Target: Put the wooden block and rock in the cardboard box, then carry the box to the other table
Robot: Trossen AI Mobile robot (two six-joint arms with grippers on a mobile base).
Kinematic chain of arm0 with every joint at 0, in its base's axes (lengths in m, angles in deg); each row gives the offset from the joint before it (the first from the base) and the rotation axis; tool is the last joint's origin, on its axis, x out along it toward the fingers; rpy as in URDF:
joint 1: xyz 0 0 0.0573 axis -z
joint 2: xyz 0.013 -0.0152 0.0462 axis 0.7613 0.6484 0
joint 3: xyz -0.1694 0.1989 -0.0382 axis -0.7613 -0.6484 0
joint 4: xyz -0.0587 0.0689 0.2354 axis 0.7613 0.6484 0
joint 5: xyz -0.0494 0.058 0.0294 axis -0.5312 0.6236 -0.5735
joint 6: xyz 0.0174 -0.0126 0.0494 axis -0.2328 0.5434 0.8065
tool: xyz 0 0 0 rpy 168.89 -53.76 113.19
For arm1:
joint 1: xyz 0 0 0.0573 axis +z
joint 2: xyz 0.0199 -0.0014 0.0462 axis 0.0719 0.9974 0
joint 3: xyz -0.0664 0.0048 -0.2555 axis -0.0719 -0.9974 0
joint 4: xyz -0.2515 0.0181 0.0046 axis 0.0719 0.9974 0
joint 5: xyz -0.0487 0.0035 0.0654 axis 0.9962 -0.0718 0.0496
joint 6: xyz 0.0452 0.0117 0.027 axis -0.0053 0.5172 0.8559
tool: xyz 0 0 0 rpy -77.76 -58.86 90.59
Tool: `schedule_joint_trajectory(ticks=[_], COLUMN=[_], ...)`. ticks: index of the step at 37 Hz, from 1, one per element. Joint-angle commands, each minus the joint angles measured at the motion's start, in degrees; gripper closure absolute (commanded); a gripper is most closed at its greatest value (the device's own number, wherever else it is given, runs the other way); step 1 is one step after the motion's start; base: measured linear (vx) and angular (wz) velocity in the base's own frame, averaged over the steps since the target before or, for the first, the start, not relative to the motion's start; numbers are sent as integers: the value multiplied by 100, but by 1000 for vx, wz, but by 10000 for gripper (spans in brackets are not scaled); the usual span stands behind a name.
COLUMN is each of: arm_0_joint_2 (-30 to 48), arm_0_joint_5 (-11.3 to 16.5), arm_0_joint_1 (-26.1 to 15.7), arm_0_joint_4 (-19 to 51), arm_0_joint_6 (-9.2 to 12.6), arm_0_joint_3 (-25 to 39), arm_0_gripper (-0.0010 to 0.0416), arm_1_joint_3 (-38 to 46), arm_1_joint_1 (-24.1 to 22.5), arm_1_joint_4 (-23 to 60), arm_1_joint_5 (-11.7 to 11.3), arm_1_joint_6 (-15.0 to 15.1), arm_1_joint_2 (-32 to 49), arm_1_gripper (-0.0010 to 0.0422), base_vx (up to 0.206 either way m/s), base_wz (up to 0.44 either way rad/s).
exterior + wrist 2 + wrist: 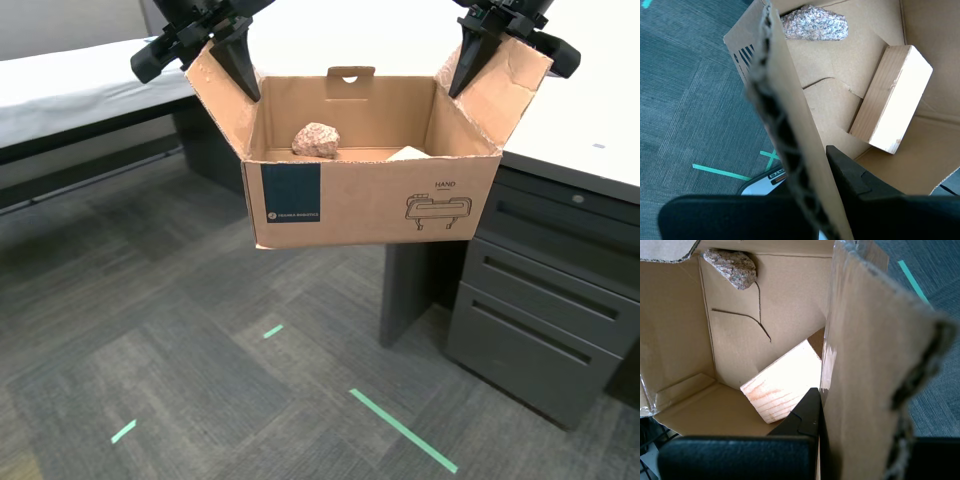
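Cardboard box (370, 205): one, hanging in the air above the grey carpet floor (200, 350), touching no counter. Its dark blue label (291, 193) and the line drawing (438, 210) face the exterior camera; the handle tab (350, 73) stands up on the far wall.
Side flaps: two, splayed outward, one on each side of the box, each held by one claw.
My first claw (462, 85): at the flap on the exterior view's right, pinching the cardboard. In its wrist view (821, 407) one black finger (802, 417) lies against the flap's inner face (the other finger is hidden behind the flap).
My second claw (245, 88): at the flap on the exterior view's left, likewise clamped on the cardboard. In its wrist view (832, 160) one finger (855, 175) shows on the inner side, the other on the outer side.
Rock (316, 140): one, pinkish and speckled, on the box's bottom near the far wall, nearer my second claw's side (815, 24) (731, 267).
Wooden block (410, 154): one, pale, inside the box on my first claw's side, well apart from the rock; it leans tilted against a wall (892, 97) (782, 390).
Green tape marks (400, 428): three on the floor in the exterior view.
Counters: two. A white-draped one (60, 85) on the exterior view's left, behind the box; a white-topped one (590, 110) on its right, over dark drawers (540, 300).
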Motion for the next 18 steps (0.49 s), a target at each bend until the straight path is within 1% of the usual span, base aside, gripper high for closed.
schedule_joint_trajectory(ticks=[1, 3, 6, 9, 14, 18], arm_0_joint_2=[-11, -11, -11, -11, -11, -11], arm_0_joint_5=[125, 127, 127, 125, 125, 125], arm_0_joint_1=[-15, -15, -15, -15, -13, -13], arm_0_joint_4=[0, -2, -4, 2, -2, -9], arm_0_joint_6=[-101, -186, -216, -308, -306, -310], arm_0_joint_3=[7, 7, 7, 7, 7, 7], arm_0_gripper=[407, 406, 407, 407, 407, 407], arm_1_joint_3=[13, 13, 13, 13, 13, 13], arm_1_joint_1=[-17, -17, -17, -17, -20, -20], arm_1_joint_4=[-76, -72, -70, -76, -90, -76], arm_1_joint_5=[103, 103, 103, 101, 101, 101], arm_1_joint_6=[50, -11, -221, -328, -387, -492], arm_1_joint_2=[-7, -7, -7, -7, -7, -7], arm_1_gripper=[413, 413, 413, 413, 413, 413], base_vx=[3, 3, 2, 1, 2, 19], base_wz=[213, 215, 216, 214, 197, 174])
